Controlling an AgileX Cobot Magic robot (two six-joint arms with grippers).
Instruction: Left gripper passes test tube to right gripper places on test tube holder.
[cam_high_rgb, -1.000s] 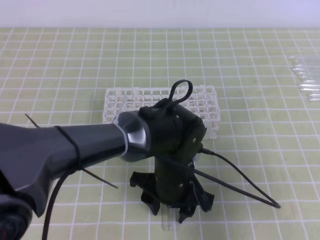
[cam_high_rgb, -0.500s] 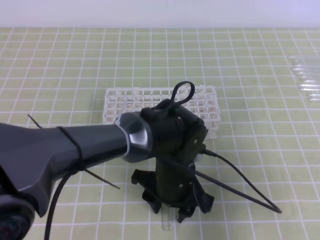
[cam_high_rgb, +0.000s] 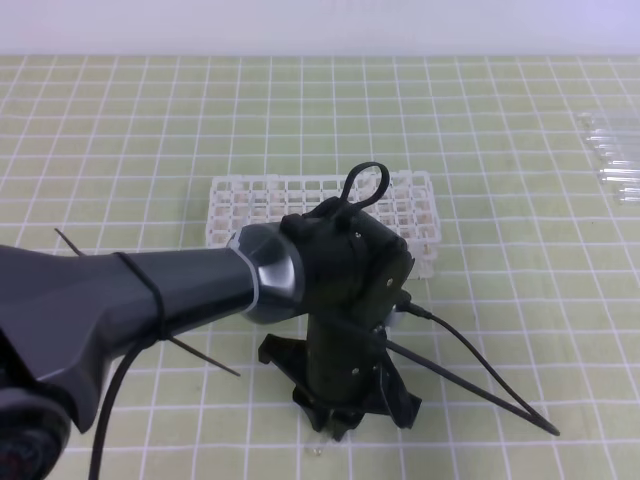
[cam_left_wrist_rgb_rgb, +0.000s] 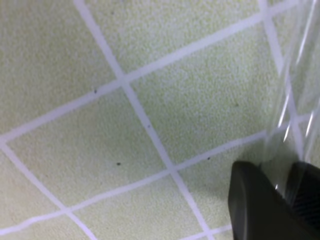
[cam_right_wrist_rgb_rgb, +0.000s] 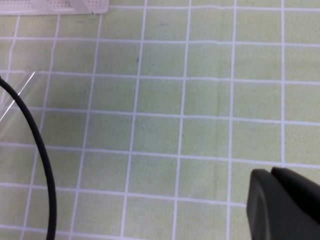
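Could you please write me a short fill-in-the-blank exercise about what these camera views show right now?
1. The left gripper is closing around a clear glass ____.
2. The test tube holder is ____ in colour.
3. The mat is green with a grid of ____ lines.
4. In the exterior view, the holder lies ____ the left gripper.

Missing words: test tube; white; white; behind

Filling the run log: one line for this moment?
phase: pickup | left gripper: closed on tube, on mat | right gripper: shut, empty | rack: no tube
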